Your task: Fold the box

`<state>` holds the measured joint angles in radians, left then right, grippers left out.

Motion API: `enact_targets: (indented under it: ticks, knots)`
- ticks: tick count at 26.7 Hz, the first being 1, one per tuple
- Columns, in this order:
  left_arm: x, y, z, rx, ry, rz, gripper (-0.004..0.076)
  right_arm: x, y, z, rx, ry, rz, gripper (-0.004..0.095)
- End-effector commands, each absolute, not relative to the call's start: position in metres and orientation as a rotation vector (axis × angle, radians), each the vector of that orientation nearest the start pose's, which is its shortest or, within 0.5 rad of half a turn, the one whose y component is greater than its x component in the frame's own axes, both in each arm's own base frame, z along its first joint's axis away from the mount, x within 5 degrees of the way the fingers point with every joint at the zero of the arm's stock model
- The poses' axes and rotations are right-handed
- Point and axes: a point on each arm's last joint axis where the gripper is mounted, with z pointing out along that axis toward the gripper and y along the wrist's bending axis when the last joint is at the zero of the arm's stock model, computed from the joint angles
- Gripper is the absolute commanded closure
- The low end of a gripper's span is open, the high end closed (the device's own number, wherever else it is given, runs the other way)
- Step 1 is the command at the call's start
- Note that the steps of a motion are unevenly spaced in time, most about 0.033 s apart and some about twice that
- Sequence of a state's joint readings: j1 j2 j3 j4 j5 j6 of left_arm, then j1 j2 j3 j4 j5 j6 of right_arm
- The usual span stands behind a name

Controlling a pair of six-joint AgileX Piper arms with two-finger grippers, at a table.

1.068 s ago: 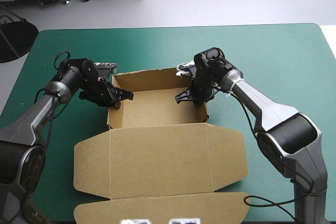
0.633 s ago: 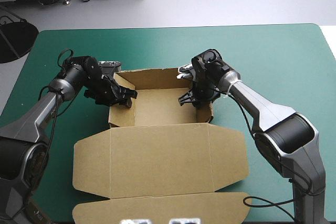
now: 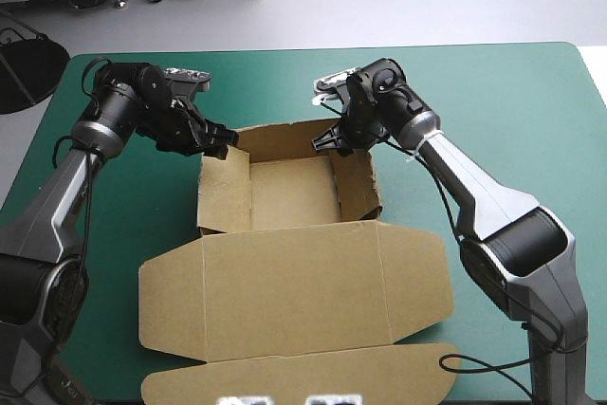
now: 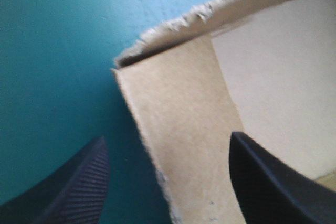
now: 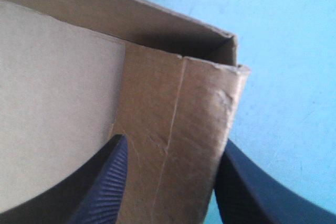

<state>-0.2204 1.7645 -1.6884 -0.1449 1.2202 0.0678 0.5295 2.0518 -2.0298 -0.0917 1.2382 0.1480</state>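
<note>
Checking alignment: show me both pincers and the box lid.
Left pincer (image 4: 168,135): left wrist view, midway between fingertips.
Right pincer (image 5: 173,139): right wrist view, midway between fingertips.
Box lid (image 3: 289,282): high view, middle panel.

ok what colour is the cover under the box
The cover is teal-green, clearest in the high view.

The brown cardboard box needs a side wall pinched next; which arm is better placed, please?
Probably the right: the right claw closely straddles the brown cardboard box's right wall, nearly touching it; the left claw stands wider open around the left wall.
</note>
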Motion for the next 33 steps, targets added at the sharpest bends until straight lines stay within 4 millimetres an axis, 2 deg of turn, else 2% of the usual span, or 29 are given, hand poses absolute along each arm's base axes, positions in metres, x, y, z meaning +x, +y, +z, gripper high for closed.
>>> enact_targets:
  ticks: [1, 4, 6, 7, 9, 16, 21, 24, 26, 28, 33]
  knots:
    - [0.353, -0.084, 0.386, 0.328, 2.65, -0.118, 0.0317, 0.37, 0.204, 0.384, -0.539, 2.496, 0.102, 0.0445]
    - [0.345, -0.081, 0.423, 0.31, 2.524, -0.116, 0.0432, 0.357, 0.194, 0.414, -0.622, 2.389, 0.063, 0.0445]
    - [0.335, -0.078, 0.449, 0.295, 2.438, -0.113, 0.0527, 0.345, 0.183, 0.435, -0.605, 2.33, 0.018, 0.0445]
    - [0.326, -0.076, 0.465, 0.29, 2.386, -0.118, 0.0608, 0.339, 0.177, 0.446, -0.581, 2.303, 0.005, 0.0445]
    - [0.314, -0.073, 0.482, 0.284, 2.333, -0.123, 0.0715, 0.332, 0.17, 0.457, -0.518, 2.287, 0.011, 0.0445]
    - [0.258, -0.057, 0.528, 0.256, 2.175, -0.087, 0.0733, 0.322, 0.162, 0.47, -0.416, 2.267, 0.031, 0.046]
    - [0.199, -0.056, 0.554, 0.295, 2.062, -0.254, 0.0733, 0.323, 0.163, 0.468, -0.416, 2.276, 0.034, 0.0506]
    - [0.172, -0.051, 0.555, 0.315, 2.037, -0.261, 0.0733, 0.325, 0.163, 0.462, -0.415, 2.299, 0.05, 0.0521]
    - [0.16, -0.046, 0.549, 0.311, 2.049, -0.236, 0.0733, 0.326, 0.162, 0.459, -0.404, 2.327, 0.117, 0.0521]
    - [0.147, -0.041, 0.541, 0.305, 2.065, -0.205, 0.0733, 0.33, 0.16, 0.454, -0.384, 2.359, 0.185, 0.0521]
    - [0.126, -0.034, 0.506, 0.307, 2.148, -0.173, 0.0733, 0.342, 0.156, 0.443, -0.342, 2.42, 0.345, 0.0521]
